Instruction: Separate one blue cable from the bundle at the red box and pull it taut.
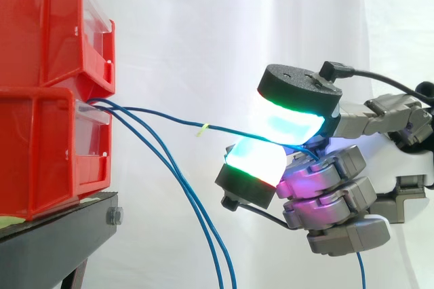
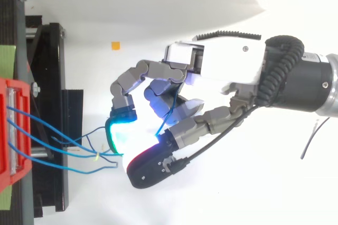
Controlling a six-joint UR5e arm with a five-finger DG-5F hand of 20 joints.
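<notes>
The hand [image 1: 339, 187] is pinching 1 blue cable [image 1: 169, 118] between its glowing pads [image 1: 288, 123], with the other fingers curled below. The cable is running almost straight from the lower red box [image 1: 47, 146] to the pads. 2 other blue cables [image 1: 186, 194] are drooping beside the black stand [image 1: 54, 235].

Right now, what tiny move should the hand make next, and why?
Probably draw the hand away from the red bin, toward the side view's right. Its pads pinch one blue cable, apart from the two other cables hanging down, but that cable bows a little between bin and hand, so it looks not quite taut.
</notes>
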